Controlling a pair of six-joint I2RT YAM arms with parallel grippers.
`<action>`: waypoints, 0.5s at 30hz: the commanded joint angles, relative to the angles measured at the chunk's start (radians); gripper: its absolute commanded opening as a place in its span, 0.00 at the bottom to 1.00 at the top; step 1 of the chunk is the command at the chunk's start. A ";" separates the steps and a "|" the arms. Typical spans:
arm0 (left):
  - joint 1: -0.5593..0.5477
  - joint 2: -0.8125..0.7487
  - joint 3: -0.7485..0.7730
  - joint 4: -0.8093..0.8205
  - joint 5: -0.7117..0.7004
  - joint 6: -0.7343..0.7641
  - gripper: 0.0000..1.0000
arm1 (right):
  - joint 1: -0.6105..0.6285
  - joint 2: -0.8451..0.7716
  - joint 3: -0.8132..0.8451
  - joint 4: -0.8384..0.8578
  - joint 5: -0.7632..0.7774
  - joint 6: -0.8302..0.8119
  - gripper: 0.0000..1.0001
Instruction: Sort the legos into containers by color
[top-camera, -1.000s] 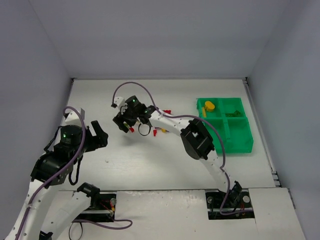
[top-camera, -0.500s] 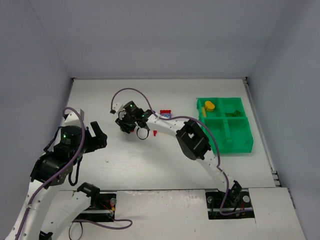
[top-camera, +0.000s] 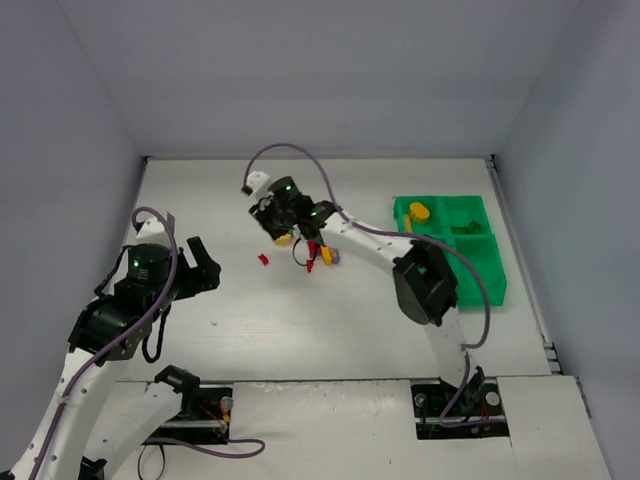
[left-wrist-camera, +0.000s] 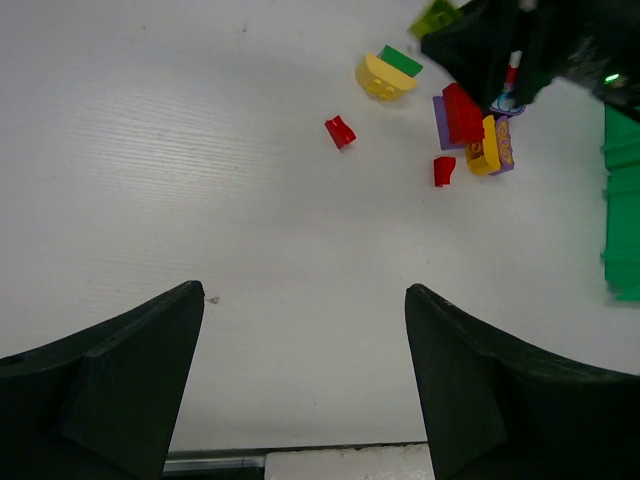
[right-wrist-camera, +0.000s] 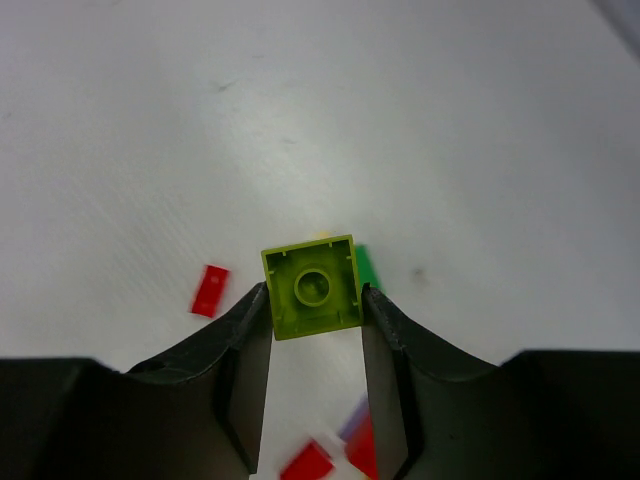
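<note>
Black and spread wide, the left gripper (left-wrist-camera: 300, 300) hangs over the white table (left-wrist-camera: 150, 150) at the near left, with nothing between its fingers. Beyond it, loose legos lie on the table: a small red brick (left-wrist-camera: 340, 131) alone, then a second red piece (left-wrist-camera: 444, 170), and just past that a tight cluster of purple, red and yellow bricks (left-wrist-camera: 472, 128) touching one another. A yellow rounded brick (left-wrist-camera: 380, 78) with a green brick (left-wrist-camera: 400, 60) on it lies a little farther on. Above this group the right gripper (right-wrist-camera: 315, 295) is closed on a lime-green brick (right-wrist-camera: 312, 280), pinched by two opposite sides and clear of the table, its hollow underside toward the wrist camera. At the right stands the green tray (top-camera: 497, 285), well apart from the loose bricks. Its far-left compartment (top-camera: 432, 226) holds a yellow piece (top-camera: 420, 211).
</note>
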 joint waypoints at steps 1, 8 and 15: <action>0.007 0.028 0.016 0.083 0.024 -0.012 0.75 | -0.151 -0.220 -0.093 0.062 0.159 0.072 0.01; 0.005 0.077 -0.003 0.146 0.054 -0.027 0.75 | -0.475 -0.504 -0.435 0.068 0.350 0.187 0.00; 0.005 0.123 -0.020 0.204 0.090 -0.038 0.75 | -0.791 -0.647 -0.603 0.019 0.409 0.302 0.03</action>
